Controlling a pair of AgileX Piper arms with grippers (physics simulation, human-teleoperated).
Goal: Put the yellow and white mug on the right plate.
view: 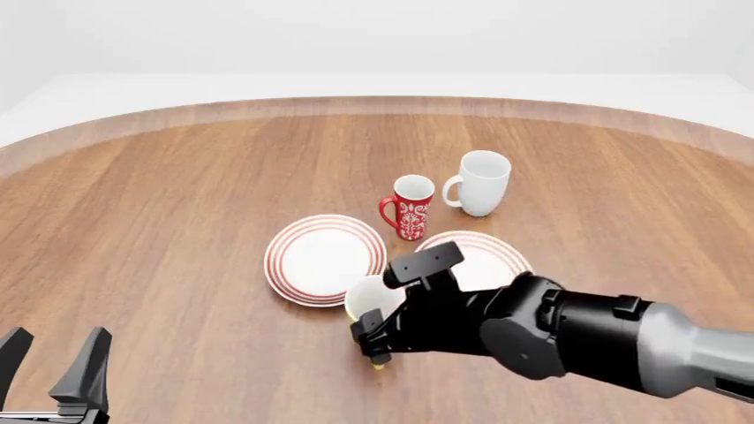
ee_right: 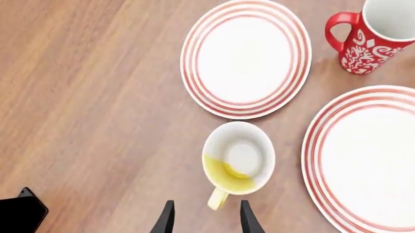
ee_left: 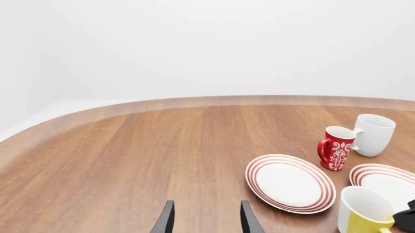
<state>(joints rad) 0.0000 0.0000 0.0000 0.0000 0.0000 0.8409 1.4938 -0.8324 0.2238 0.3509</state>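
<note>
Looking down on yellow mug w/ open fingers either side of handle.

Mug upright on wood table, white inside, handle toward gripper, not gripped. Right plate just beside mug; 2nd plate beyond it. Red patterned mug near both plates.

Red mug: stood upright on the surface
White mug: just beside it
Left plate: lay flat

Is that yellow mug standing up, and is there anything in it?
Upright and empty: the yellow and white mug stands on the table, its bare white inside visible from above.
</note>
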